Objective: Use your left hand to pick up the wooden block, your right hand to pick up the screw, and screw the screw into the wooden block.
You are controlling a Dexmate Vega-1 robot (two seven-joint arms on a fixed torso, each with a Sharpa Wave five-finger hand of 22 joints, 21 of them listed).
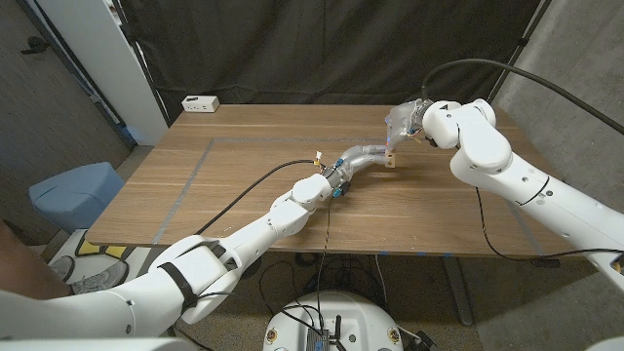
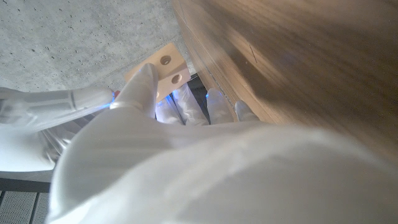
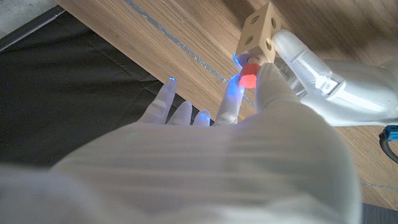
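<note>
With your left hand [image 1: 363,156] grasping the wooden block [image 1: 391,158] upper right of centre, and right hand [image 3: 249,93] fingers pinching the screw [image 3: 248,73], any tilt risks cross-threading.

Your robot's two arms are glossy white, built of rounded shells; the left arm [image 1: 234,244] wears a black band near the shoulder end, the right arm [image 1: 526,185] a thin dark seam, and black cables trail along both. You see the left hand [image 1: 363,156] and right hand [image 1: 405,121] sheathed in pale translucent covers, with blue light glowing at the right fingertips [image 3: 234,84]
</note>
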